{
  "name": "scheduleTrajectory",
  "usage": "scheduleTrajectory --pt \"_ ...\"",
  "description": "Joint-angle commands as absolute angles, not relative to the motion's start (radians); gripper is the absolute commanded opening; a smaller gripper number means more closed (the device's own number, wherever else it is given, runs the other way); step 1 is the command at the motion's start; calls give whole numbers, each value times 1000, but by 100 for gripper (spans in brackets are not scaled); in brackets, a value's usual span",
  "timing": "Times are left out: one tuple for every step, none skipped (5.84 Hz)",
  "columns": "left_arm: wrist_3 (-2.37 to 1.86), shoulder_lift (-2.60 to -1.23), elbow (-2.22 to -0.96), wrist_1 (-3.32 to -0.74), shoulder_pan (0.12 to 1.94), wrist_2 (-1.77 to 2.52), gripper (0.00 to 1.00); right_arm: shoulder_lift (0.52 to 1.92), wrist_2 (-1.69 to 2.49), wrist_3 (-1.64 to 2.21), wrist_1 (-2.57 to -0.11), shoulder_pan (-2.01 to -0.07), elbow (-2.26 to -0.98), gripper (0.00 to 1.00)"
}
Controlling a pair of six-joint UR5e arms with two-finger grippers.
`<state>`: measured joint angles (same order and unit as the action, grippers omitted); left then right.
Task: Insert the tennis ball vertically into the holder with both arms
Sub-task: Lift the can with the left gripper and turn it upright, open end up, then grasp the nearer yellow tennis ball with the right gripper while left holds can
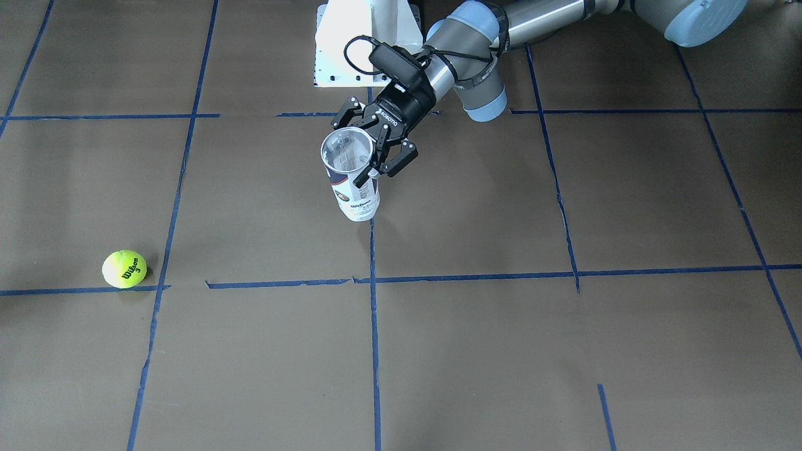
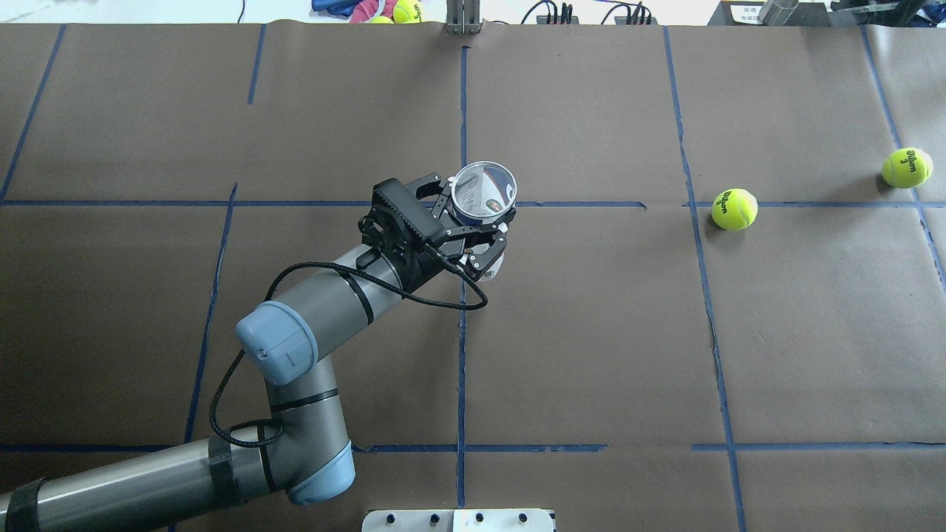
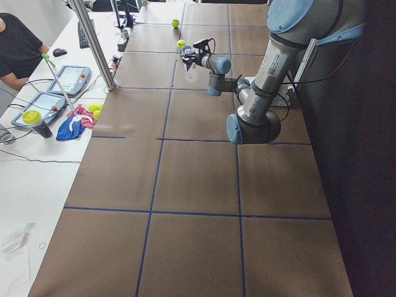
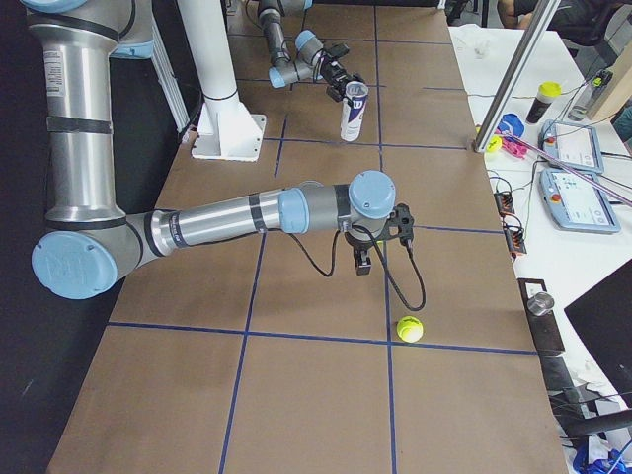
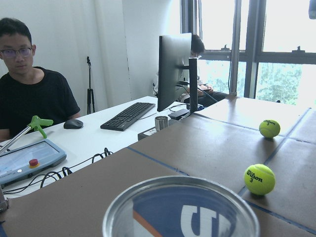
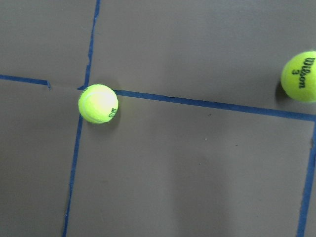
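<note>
The holder (image 1: 356,188), a clear Wilson can with a navy and white label, is held above the table with its open metal rim up. My left gripper (image 1: 371,150) grips its upper part; it also shows in the overhead view (image 2: 480,218) with the holder (image 2: 484,193). The left wrist view looks down over the holder's rim (image 5: 180,183). Two tennis balls lie on the table: one (image 2: 734,209) to the holder's right, one (image 2: 907,168) farther right. The right wrist view looks down on both (image 6: 98,103) (image 6: 300,76). My right gripper (image 4: 362,259) points down near a ball (image 4: 410,328); it is open.
The white pedestal base (image 1: 366,44) stands on the near side of the holder. Blue tape lines cross the brown table (image 2: 591,332). Operators, tablets, a keyboard and a metal post (image 3: 93,43) are along the far side. More balls (image 2: 405,10) lie beyond the table's far edge.
</note>
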<state>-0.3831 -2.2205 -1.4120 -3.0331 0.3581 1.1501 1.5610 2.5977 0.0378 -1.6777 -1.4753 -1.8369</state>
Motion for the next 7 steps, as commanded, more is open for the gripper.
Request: scheduleTrajectory --pt "-383 -2206 -1312 -3198 345 1120 71 1464 2550 122 -1677 -1392 -1836 100" --pt "-382 -2197 -1313 -3201 342 1120 71 1386 2443 234 -1677 -1315 -1835 100" --pt "-380 -2186 -1315 -3201 339 1120 72 1344 2290 326 -1678 -1231 -1830 100" --pt "-380 -2186 -1316 -3201 337 1120 73 1300 2264 346 -1678 -1211 -1791 99" --pt "-380 -2186 -1316 -3201 337 1120 75 1255 2257 374 -1677 -1191 -1745 99" --pt "-380 -2184 -1316 -3201 337 1120 77 1252 2174 470 -1520 -1143 -1682 99" --pt "-379 -2184 -1316 -3201 337 1120 78 1262 2155 624 -1295 -1094 -1602 100"
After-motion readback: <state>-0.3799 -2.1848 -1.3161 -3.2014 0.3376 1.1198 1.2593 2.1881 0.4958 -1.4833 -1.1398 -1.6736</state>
